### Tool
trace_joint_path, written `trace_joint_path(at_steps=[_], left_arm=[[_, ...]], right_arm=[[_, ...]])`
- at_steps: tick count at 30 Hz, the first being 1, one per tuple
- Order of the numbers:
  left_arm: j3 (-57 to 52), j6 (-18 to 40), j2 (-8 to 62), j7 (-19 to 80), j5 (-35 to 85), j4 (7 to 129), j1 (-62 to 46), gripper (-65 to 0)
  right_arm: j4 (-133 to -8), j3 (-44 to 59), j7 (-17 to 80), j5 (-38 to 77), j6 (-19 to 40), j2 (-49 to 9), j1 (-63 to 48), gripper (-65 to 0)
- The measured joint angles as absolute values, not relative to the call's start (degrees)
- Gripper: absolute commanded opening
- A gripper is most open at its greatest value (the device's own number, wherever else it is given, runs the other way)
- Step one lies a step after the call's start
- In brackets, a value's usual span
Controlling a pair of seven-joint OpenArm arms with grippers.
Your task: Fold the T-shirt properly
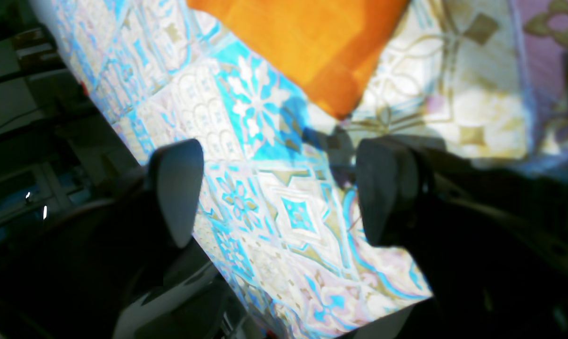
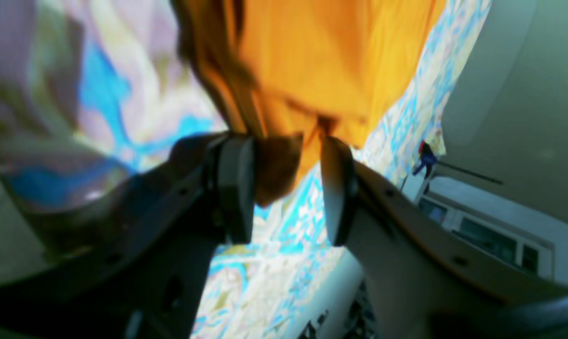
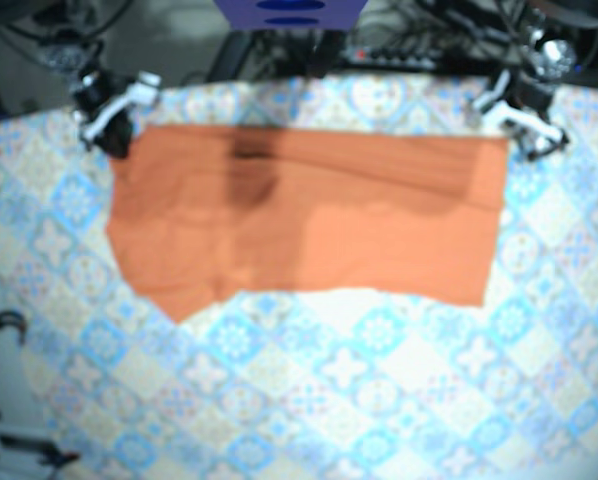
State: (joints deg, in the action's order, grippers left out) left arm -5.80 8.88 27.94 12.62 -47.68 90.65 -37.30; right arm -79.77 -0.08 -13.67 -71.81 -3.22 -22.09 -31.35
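Your left gripper [image 1: 281,193] has its jaws wide and bare, just off a corner of the T-shirt [image 3: 309,215]. Your right gripper [image 2: 287,188] has its jaws partly parted around a fold of the T-shirt's edge. Blur hides whether that fold touches both pads.

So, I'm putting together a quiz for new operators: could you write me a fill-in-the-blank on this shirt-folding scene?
1. The T-shirt spread on the patterned tablecloth is ___ in colour.
2. The left claw has its jaws ___, holding nothing.
3. In the base view, the right claw sits at the T-shirt's upper ___ corner.
Missing words: orange; open; left.
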Motion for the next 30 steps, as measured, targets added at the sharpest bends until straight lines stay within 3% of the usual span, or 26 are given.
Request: trace_joint_path(at_steps=[7,12,15,30], left_arm=[[-5.8,8.9,27.9,12.6,-47.7,90.7,-37.3,-15.0],[-5.8,8.8,28.0,12.4,-47.9,90.7,-38.2,-15.0],[-5.8,9.0,27.9,12.6,-47.9,90.7,-39.1,-15.0],[-1.1,9.0,28.0,12.0,-49.1,90.5,-35.4,-15.0]], right_arm=[[-79.7,-1.2,-13.1,-71.8,-3.2,-22.4,-31.5,-45.3],[-79.7,-1.5,-13.4,-71.8,-3.2,-22.2,-31.6,-58.1],[-79.7,-1.5,-13.3,-71.8,-3.2,-22.2,-31.5,-62.4],[-79.6,-1.5,-13.3,-71.8,-3.2,-22.2,-31.4,-65.0]])
